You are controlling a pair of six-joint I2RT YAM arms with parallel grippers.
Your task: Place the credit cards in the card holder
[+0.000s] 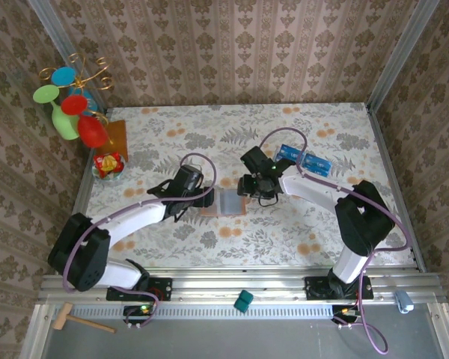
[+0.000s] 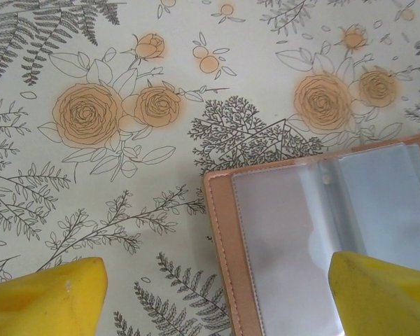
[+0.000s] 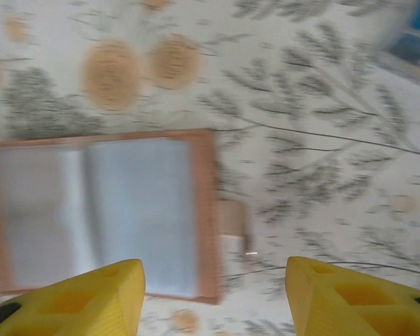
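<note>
the worktop (image 1: pixel 209 239) wears a pale cloth printed with orange roses and grey ferns. the card holder (image 1: pixel 226 202) lies on it, spread open and flat, pinkish-brown border up and grey-blue clear sleeves showing.

the left arm (image 1: pixel 135 217) reaches in from the card holder's left and the right arm (image 1: pixel 322 191) from its right, so the two wrists flank it closely.

the credit cards (image 1: pixel 303 158) are a glossy blue cluster well apart from the card holder, beyond it and to its right, just past the right arm. in the right wrist view they are a blurred blue patch (image 3: pixel 413 45) at the far corner from the card holder (image 3: pixel 98 210), which has a small brown tab (image 3: pixel 232 224) sticking out of its edge.

the left claw (image 1: pixel 194 200) hangs just beside the card holder's left edge. in its own camera the left claw (image 2: pixel 217 301) has its yellow fingers (image 2: pixel 45 297) spread wide with nothing between them. one finger is over the bare cloth and the other over a sleeve of the card holder (image 2: pixel 322 231). i cannot tell whether that finger touches the sleeve.

the right claw (image 1: pixel 247 193) sits just beside the card holder's right edge. seen from its wrist, the right claw (image 3: pixel 213 280) has its fingers (image 3: pixel 77 301) apart and grips nothing. one is over the card holder's corner, the other over cloth.
</note>
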